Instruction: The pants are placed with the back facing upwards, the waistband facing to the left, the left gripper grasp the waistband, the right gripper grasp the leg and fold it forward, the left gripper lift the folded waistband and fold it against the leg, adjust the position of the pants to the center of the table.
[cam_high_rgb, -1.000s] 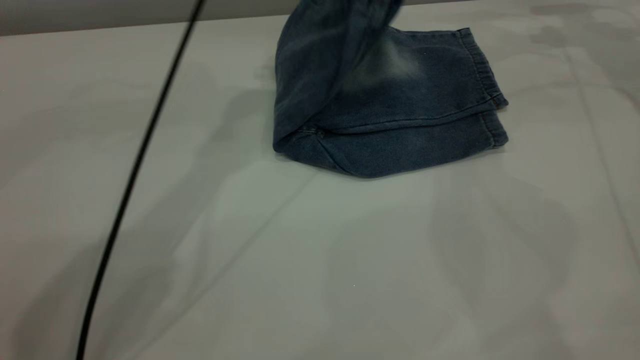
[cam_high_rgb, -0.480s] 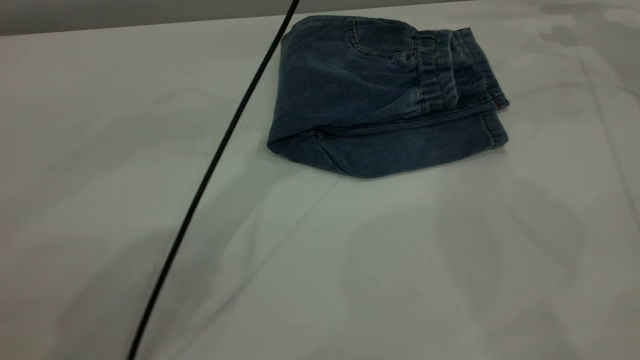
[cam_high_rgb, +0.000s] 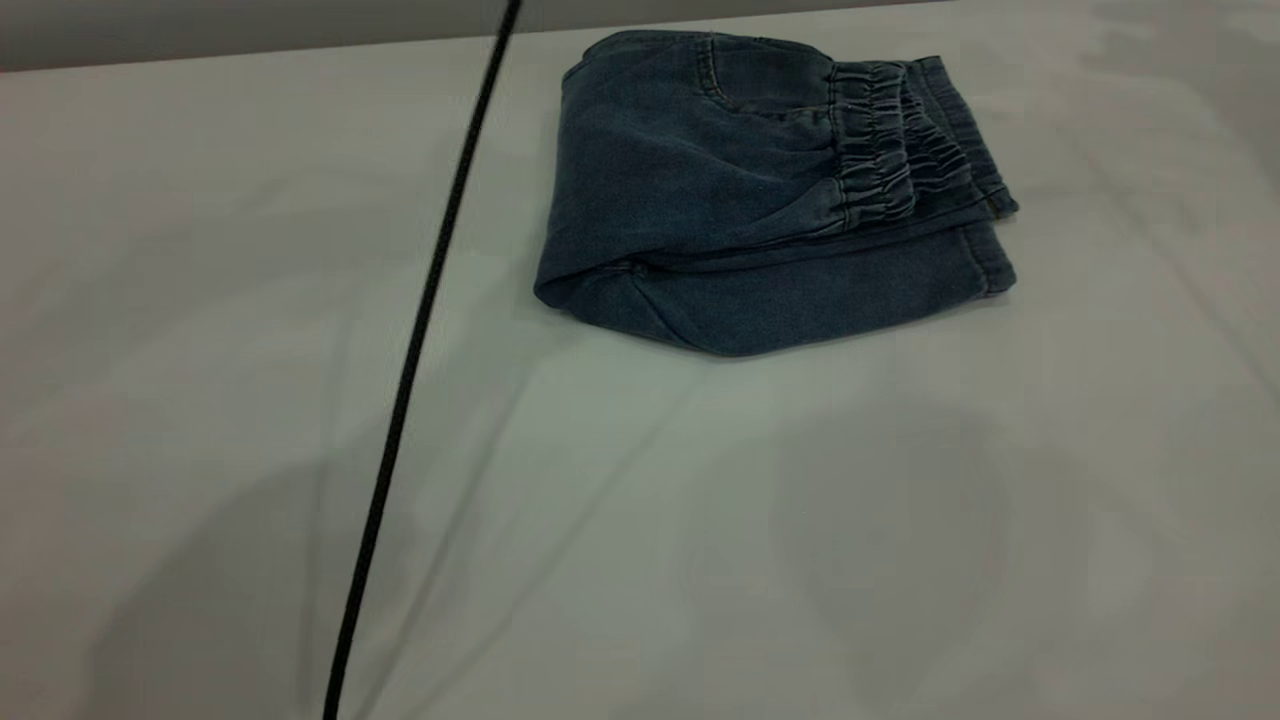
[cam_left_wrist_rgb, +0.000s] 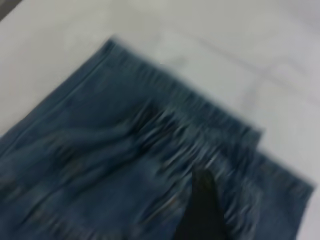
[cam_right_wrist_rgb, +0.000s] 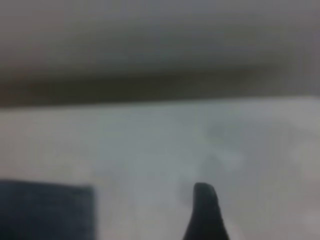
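The pants (cam_high_rgb: 760, 210) lie folded on the table (cam_high_rgb: 700, 520), far of its middle in the exterior view. The gathered waistband (cam_high_rgb: 880, 140) rests flat on top of the leg (cam_high_rgb: 830, 290), close to the stitched hems at the right. Neither gripper shows in the exterior view. The left wrist view looks down on the waistband (cam_left_wrist_rgb: 200, 130), with my left gripper (cam_left_wrist_rgb: 202, 212) hovering just above the denim and nothing in it. My right gripper (cam_right_wrist_rgb: 205, 212) hangs over bare table, apart from a dark corner of the pants (cam_right_wrist_rgb: 45, 210).
A black cable (cam_high_rgb: 420, 320) crosses the left half of the table from the far edge to the near edge. A grey wall strip (cam_high_rgb: 200, 25) runs behind the table's far edge. Bare tabletop spreads in front of the pants.
The waistband, held up a second ago, has come down onto the leg and settled flat. The black cable swung right, then back a little to the left.
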